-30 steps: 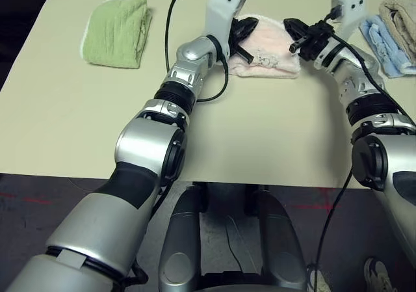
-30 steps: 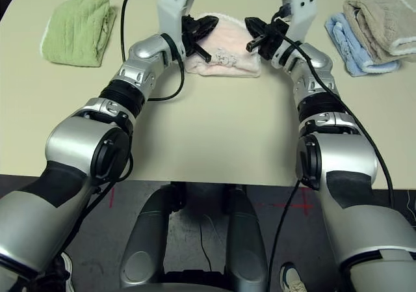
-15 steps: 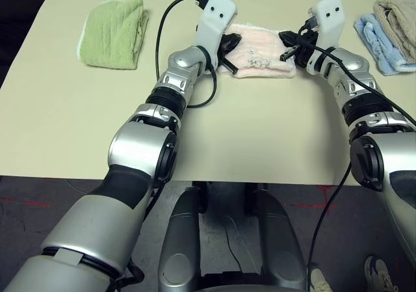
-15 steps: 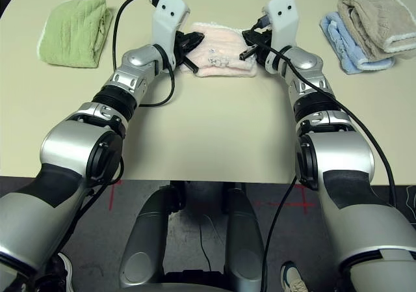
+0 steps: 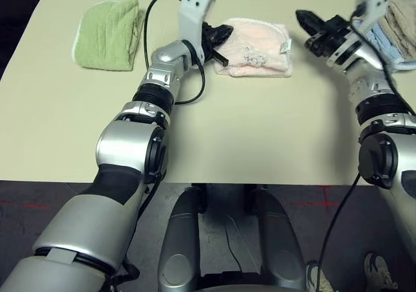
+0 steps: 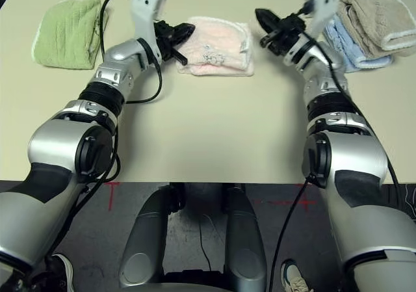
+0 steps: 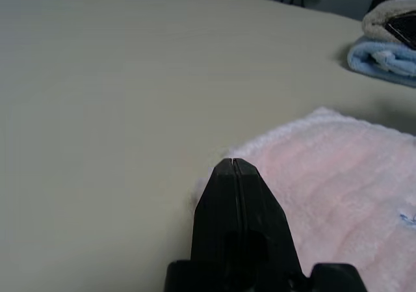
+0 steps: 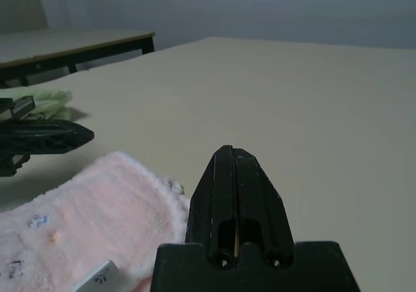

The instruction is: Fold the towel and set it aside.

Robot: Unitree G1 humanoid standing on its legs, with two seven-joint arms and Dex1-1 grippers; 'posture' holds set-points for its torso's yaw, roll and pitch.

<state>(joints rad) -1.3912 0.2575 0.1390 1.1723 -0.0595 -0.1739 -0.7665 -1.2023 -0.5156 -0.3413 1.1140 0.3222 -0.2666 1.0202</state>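
The pale pink towel (image 5: 257, 47) lies folded into a small rectangle on the table, far centre, with a small print and a white tag on its top. My left gripper (image 5: 223, 30) is shut and empty, its tip at the towel's left edge; in the left wrist view the closed fingers (image 7: 237, 194) sit beside the pink cloth (image 7: 338, 181). My right gripper (image 5: 304, 17) is also shut and holds nothing, raised a short way off the towel's right side. The right wrist view has its closed fingers (image 8: 235, 181) over bare table just right of the towel.
A folded light green towel (image 5: 109, 33) lies at the far left of the beige table (image 5: 247, 129). A blue towel (image 6: 344, 41) and a beige towel (image 6: 377, 15) are stacked at the far right, just behind my right wrist.
Both grippers have drawn away from the towel, the left to its left edge and the right out to the right. The folded towel stays flat on the table.
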